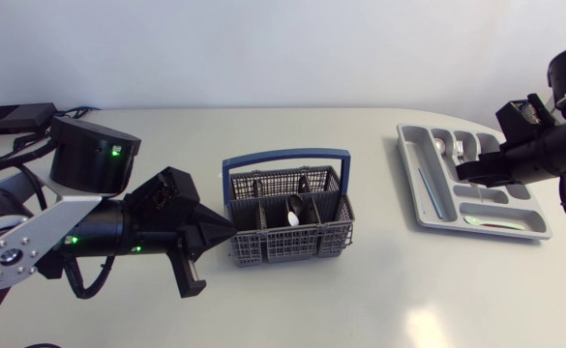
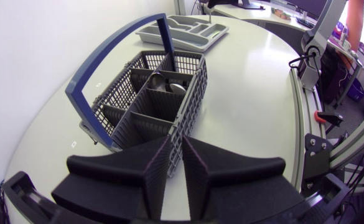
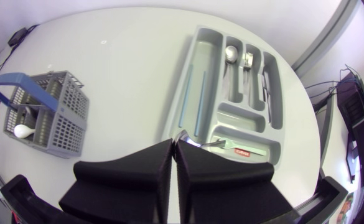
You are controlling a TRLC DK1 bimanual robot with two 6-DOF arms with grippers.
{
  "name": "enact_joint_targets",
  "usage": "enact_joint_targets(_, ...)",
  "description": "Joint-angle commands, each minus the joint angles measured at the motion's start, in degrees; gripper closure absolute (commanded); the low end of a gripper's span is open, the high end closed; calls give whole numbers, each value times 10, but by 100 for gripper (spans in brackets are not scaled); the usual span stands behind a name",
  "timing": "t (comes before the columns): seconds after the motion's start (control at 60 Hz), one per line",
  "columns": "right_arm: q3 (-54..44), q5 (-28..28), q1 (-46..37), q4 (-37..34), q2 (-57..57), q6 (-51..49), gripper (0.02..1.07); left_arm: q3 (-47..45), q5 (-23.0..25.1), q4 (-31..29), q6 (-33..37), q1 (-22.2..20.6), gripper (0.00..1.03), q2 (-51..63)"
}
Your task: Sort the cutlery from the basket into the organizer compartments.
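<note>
Well, at the left of the table [image 1: 379,290] the left arm sits folded low. Its left hand [image 2: 178,144] has its fingers drawn together with only a thin slit between them, and it holds nothing. The tips point at the near corner of the basket [image 1: 263,246]. I cannot tell whether they touch the mesh.

The grey basket stands upright near the middle of the table, its blue handle [image 1: 284,155] arching over the far side. A spoon [image 1: 293,218] stands in one of its middle cells, bowl up.

Well apart to the right lies the organizer [image 1: 413,179]. A few pieces of cutlery [image 3: 248,60] lie in its long slots, and a utensil [image 3: 203,144] lies in the crosswise compartment at its end.

The right hand [image 3: 174,144] hangs over that end of the organizer, fingers closed to a narrow gap with what looks like something thin in their grip. The utensil lies just past the tips.
</note>
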Motion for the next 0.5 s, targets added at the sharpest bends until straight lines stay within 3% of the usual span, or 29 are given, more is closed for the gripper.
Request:
enact_joint_targets(0.0, -16, 6, -37, 22, 23, -27, 101, 9, -2, 3, -12, -6, 87, 11)
enact_joint_targets(0.233, -18, -4, -133, 101, 109, -51, 101, 13, -17, 3, -16, -24, 87, 19)
enact_joint_targets(0.483, -17, -4, -175, 154, 182, -60, 101, 15, -23, 3, -18, -29, 87, 20)
